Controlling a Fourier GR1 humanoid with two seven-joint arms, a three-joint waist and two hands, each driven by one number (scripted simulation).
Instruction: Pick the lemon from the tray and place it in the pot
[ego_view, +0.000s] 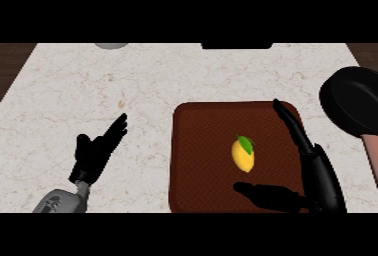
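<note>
Found the lemon (244, 155) lying on the tray (199, 150), right of its middle, leaf end toward the tray's far edge. Noted the right hand (323, 175) over the tray's right edge, fingers (289, 127) straight and stretched toward the far right corner, thumb (262, 192) splayed along the near edge. Spread apart, clamped on nothing, with the lemon in the gap and apparently untouched. Saw the left hand (96, 152) open and held above the counter (88, 85), left of the tray. Spotted the pot (353, 105) at the counter's right edge, just beyond the tray and partly cut off, with what looked like its pale handle (369, 160) pointing toward the near edge.

Judged the grasp not yet made. Feared a rounded fruit squirting out sideways, should fingers and thumb close off-centre, or being shoved across the tray instead of caught. Feared fingertips snagging the tray's raised rim on the way down. Reckoned, too, on a knock against the pot's rim or handle during the carry, given how close it stood. Expected a release short of the pot's mouth to send the lemon onto the counter.
</note>
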